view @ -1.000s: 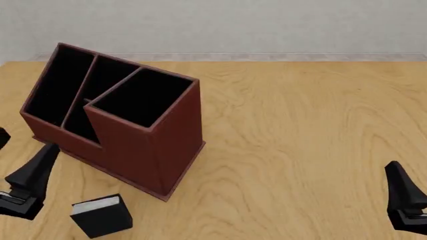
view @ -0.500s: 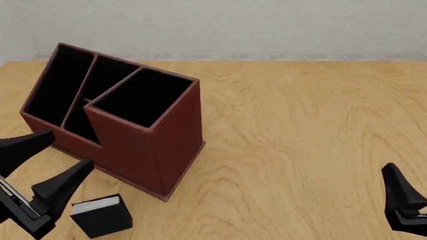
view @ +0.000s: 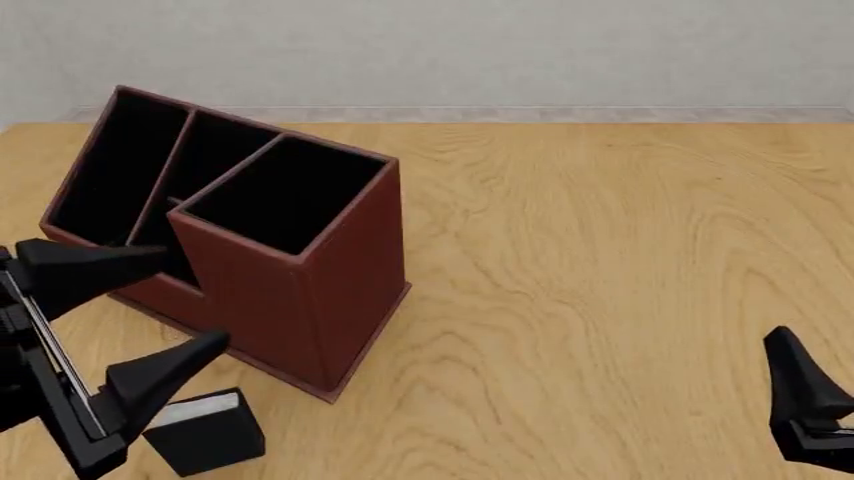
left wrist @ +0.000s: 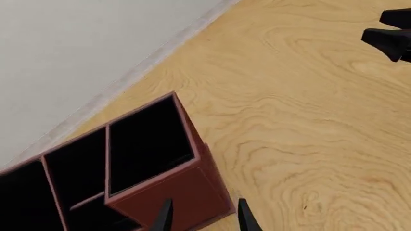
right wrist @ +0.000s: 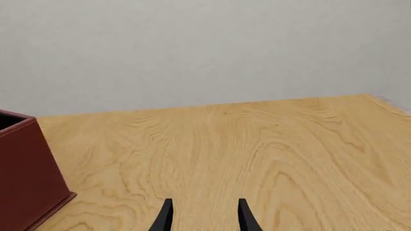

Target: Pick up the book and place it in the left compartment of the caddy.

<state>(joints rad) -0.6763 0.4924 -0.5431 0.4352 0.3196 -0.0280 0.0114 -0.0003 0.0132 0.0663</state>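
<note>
Approach step: my left jaws (view: 140,305), spread wide, hover near the book (view: 203,432); next I must descend at 5 o'clock onto it.

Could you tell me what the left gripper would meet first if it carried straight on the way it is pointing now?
Most likely the caddy: in the left wrist view the left gripper points at its tall corner section's outer wall. Depth is hard to judge. The book lies below the fingers, off that line.

Bright, even light covering wooden table (view: 601,260); no glare showing. Only faint soft shading lying beside caddy (view: 254,240). All three views rendering sharp, without blur or edge distortion.
</note>
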